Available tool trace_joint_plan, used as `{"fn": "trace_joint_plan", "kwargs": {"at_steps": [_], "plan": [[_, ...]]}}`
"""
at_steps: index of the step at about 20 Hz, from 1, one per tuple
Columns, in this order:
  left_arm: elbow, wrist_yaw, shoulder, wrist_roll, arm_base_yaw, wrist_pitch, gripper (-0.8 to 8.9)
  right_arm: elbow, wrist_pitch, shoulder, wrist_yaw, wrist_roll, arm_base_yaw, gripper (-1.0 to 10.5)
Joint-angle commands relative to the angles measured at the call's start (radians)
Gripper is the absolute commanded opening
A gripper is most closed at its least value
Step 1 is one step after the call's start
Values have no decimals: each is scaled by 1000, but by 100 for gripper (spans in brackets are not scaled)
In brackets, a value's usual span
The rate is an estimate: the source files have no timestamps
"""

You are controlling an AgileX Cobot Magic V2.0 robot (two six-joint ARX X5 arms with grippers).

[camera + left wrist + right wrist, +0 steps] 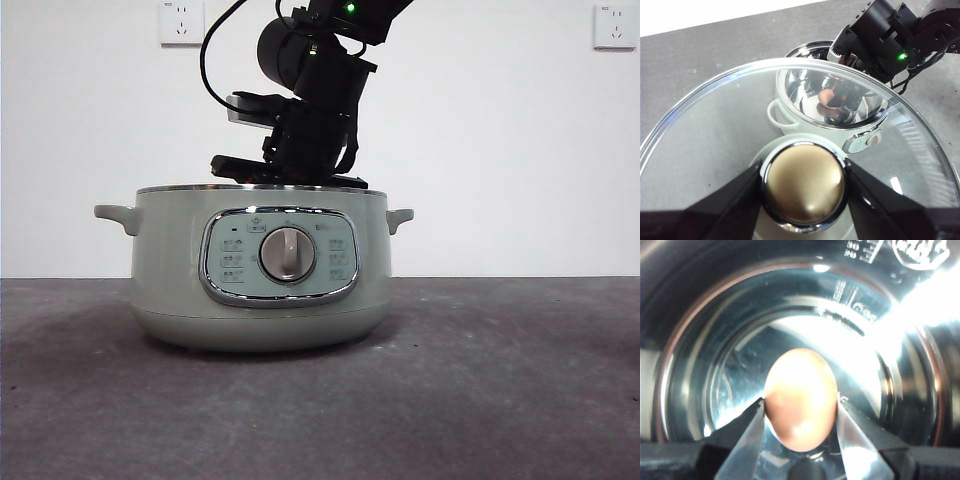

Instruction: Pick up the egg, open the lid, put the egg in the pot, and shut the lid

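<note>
The pale green pot (pixel 170 260) stands open at the middle of the table. My right gripper (pixel 800 412) is shut on the reddish-brown egg (pixel 800 400) and holds it down inside the pot's shiny steel bowl (pixel 695 365). In the front view its arm (pixel 310 110) comes down from above into the pot and the jaws are hidden by the wall. My left gripper (pixel 804 175) is shut on the lid's knob (pixel 804 192) and holds the clear glass lid (pixel 710 125) up beside the pot. Through the glass show the pot (pixel 790 122) and the egg (pixel 826 97).
The pot's silver dial (pixel 287 254) and chrome-framed panel face the front camera. Two side handles (pixel 115 215) stick out. The dark grey table (pixel 500 380) runs to a white wall with two sockets (pixel 181 22). The right arm (pixel 880 30) leans over the pot's far side.
</note>
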Motion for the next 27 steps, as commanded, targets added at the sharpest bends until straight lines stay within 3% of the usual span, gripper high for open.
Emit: {"fn": "trace_joint_plan", "kwargs": {"at_steps": [1, 5, 7, 8, 14, 22, 27], "plan": [[11, 8, -11, 9, 3, 32, -8, 5, -19, 22, -1, -8, 1, -12], [11, 14, -11, 9, 0, 31, -8, 5, -29, 22, -4, -7, 1, 19], [11, 37, -11, 9, 0, 32, -8, 5, -29, 22, -28, -6, 1, 344], [11, 37, -11, 9, 0, 32, -8, 5, -27, 22, -30, -1, 1, 411], [11, 37, -11, 12, 0, 32, -8, 73, -45, -31, -30, 19, 1, 412], [11, 86, 72, 13, -34, 114, -8, 79, -253, -409, 34, -6, -42, 411], [11, 86, 203, 21, -94, 242, -8, 79, -424, -606, 136, -27, -54, 411]]}}
